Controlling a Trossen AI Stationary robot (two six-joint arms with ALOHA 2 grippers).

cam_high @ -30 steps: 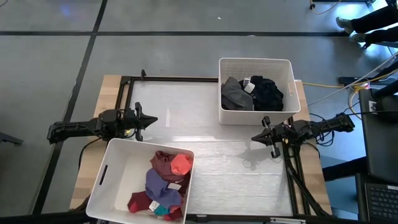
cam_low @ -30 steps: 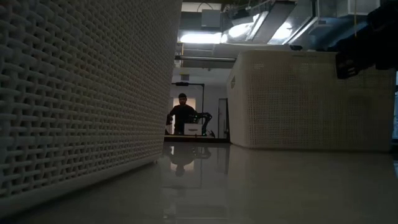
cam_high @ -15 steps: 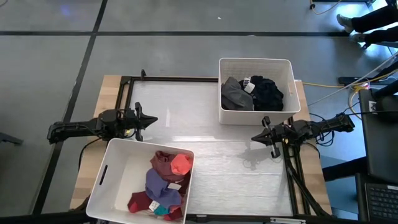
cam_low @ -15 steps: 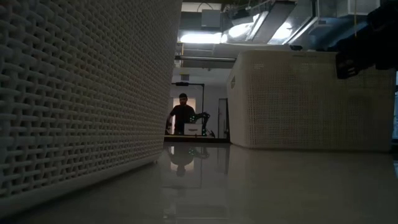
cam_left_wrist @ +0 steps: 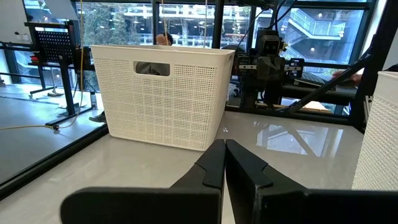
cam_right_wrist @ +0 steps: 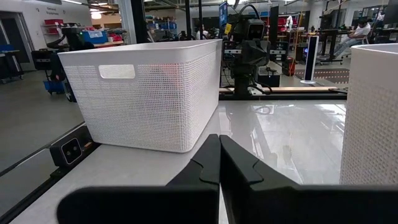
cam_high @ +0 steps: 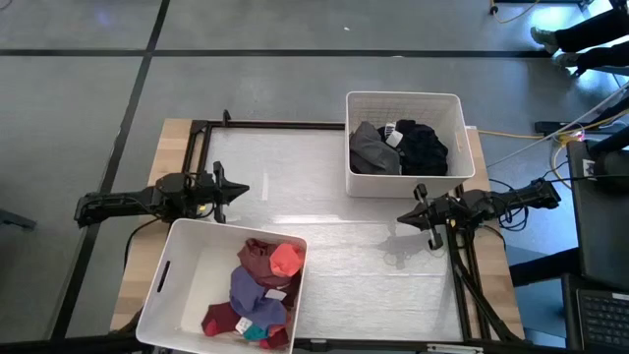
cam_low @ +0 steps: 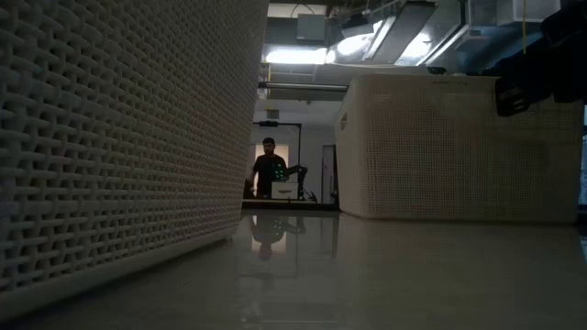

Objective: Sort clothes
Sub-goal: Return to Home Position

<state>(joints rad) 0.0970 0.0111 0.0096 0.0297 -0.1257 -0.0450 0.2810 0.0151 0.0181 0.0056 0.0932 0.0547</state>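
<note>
The clothes lie in two white bins. Maroon, red, purple and teal pieces are heaped in the near-left bin. Grey, black and white pieces fill the far-right bin. My left gripper hangs level above the table's left side, shut and empty, pointing right. My right gripper hangs level at the right side, shut and empty, pointing left. Each wrist view shows that arm's own fingers pressed together, the left gripper and the right gripper.
The glossy white tabletop lies bare between the two bins. A black frame runs along the far and left edges. Cables hang at the right edge. A person stands far behind the table.
</note>
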